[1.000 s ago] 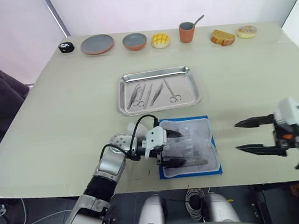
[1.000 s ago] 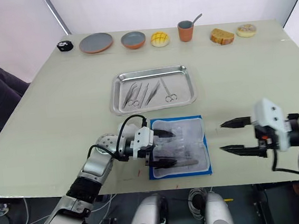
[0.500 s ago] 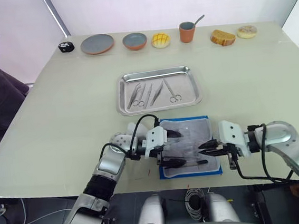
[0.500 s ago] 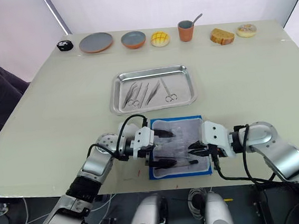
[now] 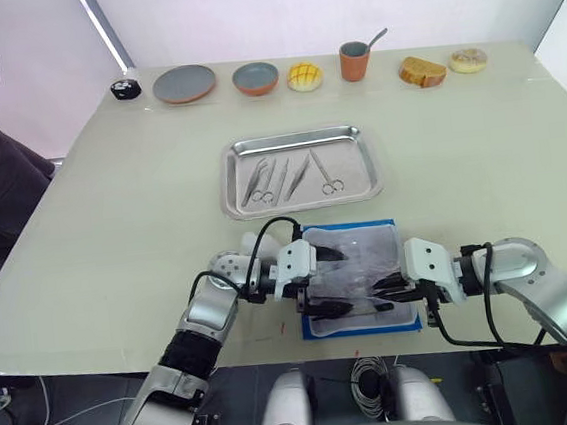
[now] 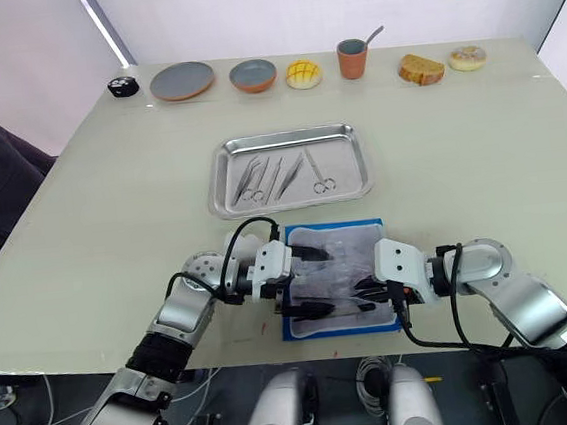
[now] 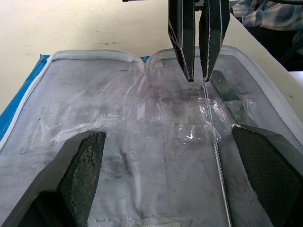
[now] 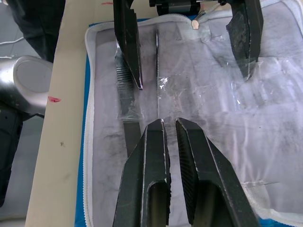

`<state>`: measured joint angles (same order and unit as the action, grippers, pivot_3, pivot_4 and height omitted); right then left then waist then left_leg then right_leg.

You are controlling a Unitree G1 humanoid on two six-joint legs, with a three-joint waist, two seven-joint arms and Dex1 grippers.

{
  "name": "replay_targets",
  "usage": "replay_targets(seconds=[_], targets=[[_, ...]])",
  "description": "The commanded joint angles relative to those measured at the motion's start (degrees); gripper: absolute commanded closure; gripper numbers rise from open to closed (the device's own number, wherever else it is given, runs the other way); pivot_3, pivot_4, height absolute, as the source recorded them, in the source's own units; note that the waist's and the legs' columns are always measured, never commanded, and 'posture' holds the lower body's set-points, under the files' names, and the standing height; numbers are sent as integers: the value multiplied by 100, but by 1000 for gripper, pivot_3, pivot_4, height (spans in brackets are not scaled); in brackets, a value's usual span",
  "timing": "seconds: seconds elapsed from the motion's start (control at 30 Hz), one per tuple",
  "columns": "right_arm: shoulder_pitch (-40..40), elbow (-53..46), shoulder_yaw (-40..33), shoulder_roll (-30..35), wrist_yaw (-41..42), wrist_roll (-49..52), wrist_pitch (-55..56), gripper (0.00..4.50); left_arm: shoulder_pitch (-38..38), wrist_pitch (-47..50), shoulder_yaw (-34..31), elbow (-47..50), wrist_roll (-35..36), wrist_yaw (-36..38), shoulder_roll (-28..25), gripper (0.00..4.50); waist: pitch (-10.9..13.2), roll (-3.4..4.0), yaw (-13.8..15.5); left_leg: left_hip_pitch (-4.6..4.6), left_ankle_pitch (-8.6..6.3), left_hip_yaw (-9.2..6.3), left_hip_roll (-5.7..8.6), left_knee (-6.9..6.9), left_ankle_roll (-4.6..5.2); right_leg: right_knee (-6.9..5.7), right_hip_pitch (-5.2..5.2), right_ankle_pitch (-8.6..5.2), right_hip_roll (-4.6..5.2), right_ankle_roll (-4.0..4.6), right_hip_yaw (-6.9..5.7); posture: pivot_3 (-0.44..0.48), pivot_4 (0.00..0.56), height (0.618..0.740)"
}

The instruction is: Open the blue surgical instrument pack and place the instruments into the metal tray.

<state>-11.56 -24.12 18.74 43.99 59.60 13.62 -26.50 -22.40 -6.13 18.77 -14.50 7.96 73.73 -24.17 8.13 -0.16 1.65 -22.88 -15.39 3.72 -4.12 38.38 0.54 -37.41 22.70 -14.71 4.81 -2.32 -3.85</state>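
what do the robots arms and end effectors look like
Both arms have silver-grey metallic shells with rounded joints; the left forearm turns black further back. Each wrist carries a white boxy housing with looping black cables. The left end effector and right end effector each have two black tapered fingers, ribbed on the inner faces.

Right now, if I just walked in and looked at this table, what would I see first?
Probably the two robot arms meeting over the blue surgical instrument pack at the table's near edge: the left pincer spread wide on its clear face, the right pincer nearly closed beside it. Just behind sits the shiny metal tray with several instruments in it.
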Motion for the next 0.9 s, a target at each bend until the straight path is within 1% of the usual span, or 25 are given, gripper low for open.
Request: replay_targets(seconds=[0.03,0.23,0.6,0.9], targets=[[24,-253,21,-16,-32,-18,-39,4087,128,47,236,-193,-216,31,-47,0,0,0,0,0,0,0,0,0,0,0,0,0,0,0,0,0,150,740],[82,-270,102,26,-63,-149,-78,4087,138,82,226,-128,-206,22,-67,0,0,0,-5,0,0,0,0,0,0,0,0,0,0,0,0,0,150,740],[-15,-213,287,-82,-224,-468,-220,4087,141,211,260,-8,-210,-54,-9,0,-1,-1,-8,0,0,0,0,1,0,-1,0,0,0,0,0,0,150,740],[-32,-242,544,-57,-281,-676,-649,4087,181,234,265,25,-213,-90,11,0,-9,-5,-15,2,0,0,0,1,0,-2,0,0,0,0,0,0,150,740]])
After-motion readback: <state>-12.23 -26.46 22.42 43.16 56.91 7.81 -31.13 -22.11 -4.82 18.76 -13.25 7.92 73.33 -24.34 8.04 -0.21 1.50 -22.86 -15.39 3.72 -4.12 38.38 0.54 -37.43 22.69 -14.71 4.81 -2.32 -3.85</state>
